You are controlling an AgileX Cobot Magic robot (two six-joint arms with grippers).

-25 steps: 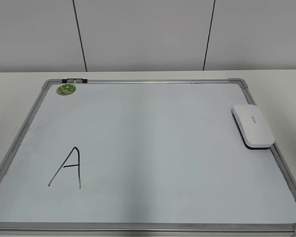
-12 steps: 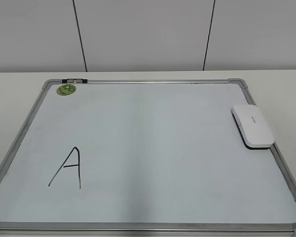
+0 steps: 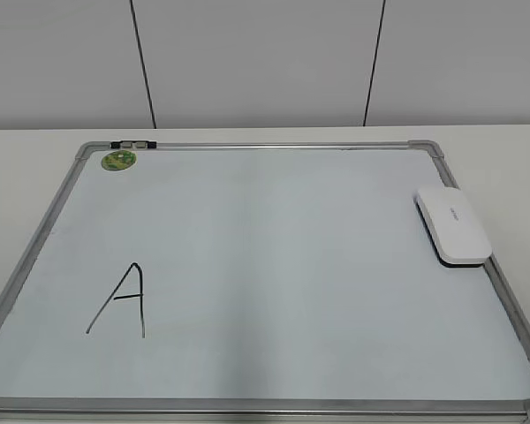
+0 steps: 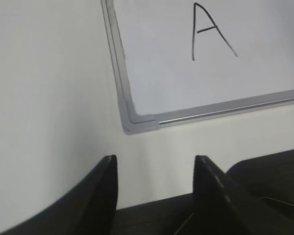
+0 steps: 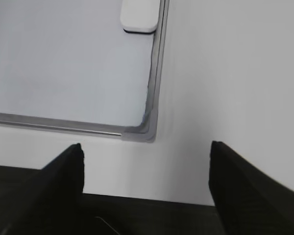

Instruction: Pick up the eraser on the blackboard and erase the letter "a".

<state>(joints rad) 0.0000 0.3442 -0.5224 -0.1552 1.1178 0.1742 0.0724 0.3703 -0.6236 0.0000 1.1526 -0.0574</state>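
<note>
The whiteboard (image 3: 35,238) lies flat on the table, white with a silver-grey frame. The white eraser (image 3: 453,225) rests on the board's right edge; it also shows at the top of the right wrist view (image 5: 139,14). No small lowercase "a" shows in any view. Only a large capital "A" (image 3: 119,300) is written at the board's near left, also in the left wrist view (image 4: 208,29). My left gripper (image 4: 156,161) is open and empty over the table, off the board's near left corner (image 4: 132,121). My right gripper (image 5: 146,147) is open and empty, off the near right corner (image 5: 146,131). Neither gripper shows in the exterior view.
A small round green magnet (image 3: 119,160) sits at the board's far left corner, next to a small clip (image 3: 132,143) on the frame. A white table (image 3: 495,150) surrounds the board. A panelled wall (image 3: 265,62) stands behind.
</note>
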